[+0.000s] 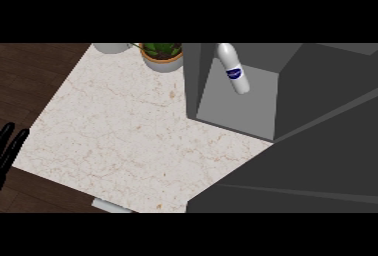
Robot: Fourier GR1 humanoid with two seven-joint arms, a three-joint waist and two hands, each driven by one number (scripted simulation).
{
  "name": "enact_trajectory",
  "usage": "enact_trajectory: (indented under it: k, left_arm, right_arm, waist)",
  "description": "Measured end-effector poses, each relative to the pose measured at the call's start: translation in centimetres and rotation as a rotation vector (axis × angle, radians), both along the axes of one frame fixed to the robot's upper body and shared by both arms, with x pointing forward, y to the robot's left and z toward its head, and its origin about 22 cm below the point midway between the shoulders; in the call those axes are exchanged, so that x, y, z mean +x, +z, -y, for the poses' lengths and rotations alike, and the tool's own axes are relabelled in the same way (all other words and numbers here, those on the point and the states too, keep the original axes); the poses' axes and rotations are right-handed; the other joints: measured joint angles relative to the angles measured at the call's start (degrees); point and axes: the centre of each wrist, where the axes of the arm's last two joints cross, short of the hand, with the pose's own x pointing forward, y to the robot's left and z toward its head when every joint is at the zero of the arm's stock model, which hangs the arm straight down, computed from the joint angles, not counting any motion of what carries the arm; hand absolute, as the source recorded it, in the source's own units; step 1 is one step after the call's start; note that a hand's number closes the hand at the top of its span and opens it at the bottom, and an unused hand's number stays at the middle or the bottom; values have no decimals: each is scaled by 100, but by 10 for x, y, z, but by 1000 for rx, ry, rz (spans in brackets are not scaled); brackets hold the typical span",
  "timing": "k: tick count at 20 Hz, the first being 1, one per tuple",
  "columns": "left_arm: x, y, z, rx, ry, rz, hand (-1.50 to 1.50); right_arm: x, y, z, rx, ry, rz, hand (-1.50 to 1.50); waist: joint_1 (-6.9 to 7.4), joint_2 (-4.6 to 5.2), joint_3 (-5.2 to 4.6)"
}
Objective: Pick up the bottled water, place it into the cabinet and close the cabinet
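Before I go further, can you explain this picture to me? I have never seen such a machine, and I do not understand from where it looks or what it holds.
The view is from the robot's head, looking steeply down at a marble counter. The black fingers at the left edge are its left hand, resting open and holding nothing. The right hand is not visible. A bottled water is inside the grey cabinet, whose door is open. A potted plant and a pale dish sit at the counter's far edge.
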Motion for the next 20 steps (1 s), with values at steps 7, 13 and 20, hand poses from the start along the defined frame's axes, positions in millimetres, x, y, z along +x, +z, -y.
enact_trajectory:
  k: [7,13,20]
  left_arm:
    - [1,-2,-3,1,-4,-14,-150]
    - [-1,-8,-8,-8,16,-30,-150]
    - [-2,-11,-14,-18,35,-33,-150]
  right_arm:
    - [42,-3,-21,-18,-48,-38,150]
    - [90,6,-47,29,-248,-61,150]
    - [150,30,-79,88,-477,-90,150]
  waist:
    - [-9,-39,35]
    - [-133,-112,59]
    - [-264,-148,90]
